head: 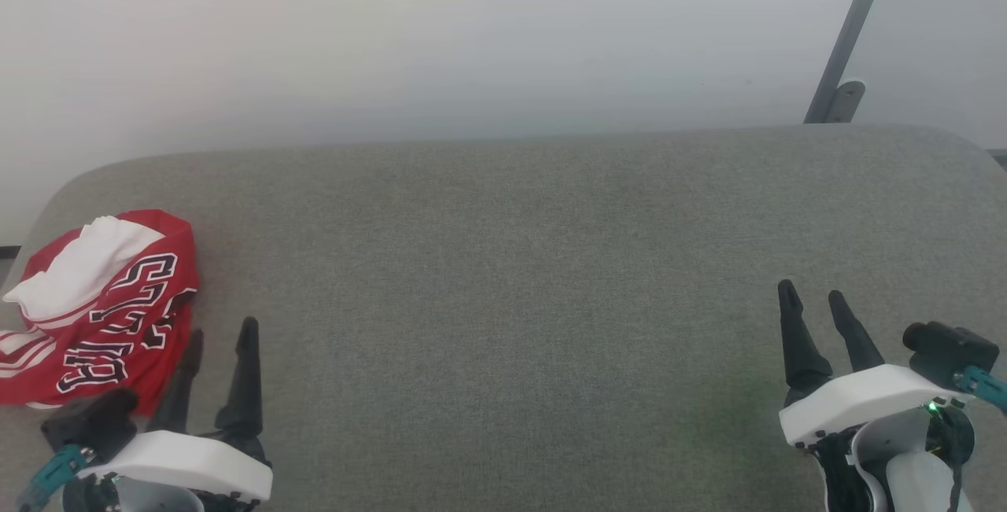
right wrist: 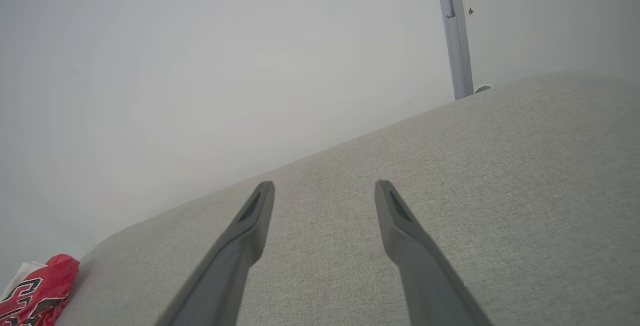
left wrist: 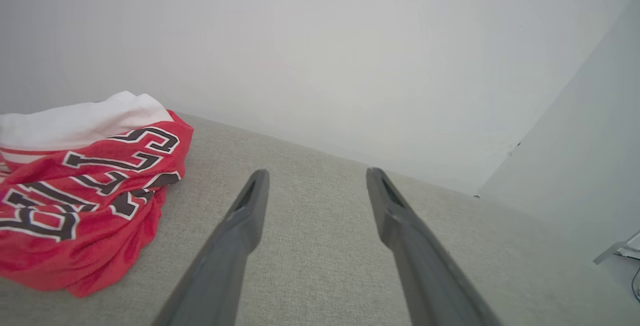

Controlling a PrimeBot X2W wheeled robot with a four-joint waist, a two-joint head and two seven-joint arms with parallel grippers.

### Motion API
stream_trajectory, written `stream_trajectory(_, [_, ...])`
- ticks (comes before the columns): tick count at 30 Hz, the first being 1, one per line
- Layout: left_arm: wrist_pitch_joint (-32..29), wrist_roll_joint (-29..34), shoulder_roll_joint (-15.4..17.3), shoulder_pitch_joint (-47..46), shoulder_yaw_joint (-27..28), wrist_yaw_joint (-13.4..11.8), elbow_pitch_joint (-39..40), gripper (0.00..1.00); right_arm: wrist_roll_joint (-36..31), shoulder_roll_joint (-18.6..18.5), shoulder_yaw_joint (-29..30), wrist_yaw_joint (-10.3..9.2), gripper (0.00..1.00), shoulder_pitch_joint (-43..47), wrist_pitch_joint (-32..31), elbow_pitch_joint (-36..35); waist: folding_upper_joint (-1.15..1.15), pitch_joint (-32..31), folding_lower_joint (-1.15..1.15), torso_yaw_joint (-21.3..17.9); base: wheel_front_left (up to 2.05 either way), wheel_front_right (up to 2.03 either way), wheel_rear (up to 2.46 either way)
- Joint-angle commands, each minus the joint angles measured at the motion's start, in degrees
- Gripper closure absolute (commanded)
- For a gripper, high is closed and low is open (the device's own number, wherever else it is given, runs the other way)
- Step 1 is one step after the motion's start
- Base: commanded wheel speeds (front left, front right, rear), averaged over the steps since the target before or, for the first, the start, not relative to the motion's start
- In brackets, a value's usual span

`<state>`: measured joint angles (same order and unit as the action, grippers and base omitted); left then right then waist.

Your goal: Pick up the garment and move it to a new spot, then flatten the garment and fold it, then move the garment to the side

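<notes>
The garment [head: 102, 311] is a crumpled red jersey with a white sleeve and dark white-outlined lettering, heaped at the far left of the grey cushioned surface [head: 511, 276]. It lies in the left wrist view as the garment [left wrist: 85, 191] left of the fingers, and the right wrist view catches a corner of the garment [right wrist: 37, 291] at the lower left. My left gripper [head: 222, 331] hovers open just right of the heap, nothing between its fingers. Far off at the lower right, my right gripper [head: 810, 296] is open and empty too.
A pale wall [head: 472, 40] rises behind the cushion's far edge. A grey metal post with a foot bracket [head: 846, 48] leans at the back right. The cushion's rounded left corner [head: 47, 205] lies just beyond the heap.
</notes>
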<state>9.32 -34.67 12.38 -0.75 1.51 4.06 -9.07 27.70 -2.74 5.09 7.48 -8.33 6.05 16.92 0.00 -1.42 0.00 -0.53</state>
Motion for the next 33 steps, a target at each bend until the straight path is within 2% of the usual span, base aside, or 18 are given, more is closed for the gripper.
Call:
stream_trajectory(1, [0.68,1.79,0.57,-0.12,0.59,0.54,0.63,0.0,-1.76,-0.19,0.02,0.01,0.0,-0.87,0.61,-0.64,0.0,-0.04,0.0,-0.01,0.0,0.0,0.0])
stream_trajectory(12, [2.26,8.25,1.11,0.39,3.09,2.75,0.05,0.0,-8.26,-0.2,0.05,0.02,0.0,-0.95,2.05,-0.6,0.0,-0.3,0.0,-0.05,0.0,0.0,0.0])
stream_trajectory(33, [4.58,16.18,2.95,1.56,2.55,3.37,0.68,0.0,-18.16,-0.21,-0.14,0.01,0.0,-0.66,3.87,-0.83,0.0,-0.56,0.0,-0.16,0.0,0.0,0.0])
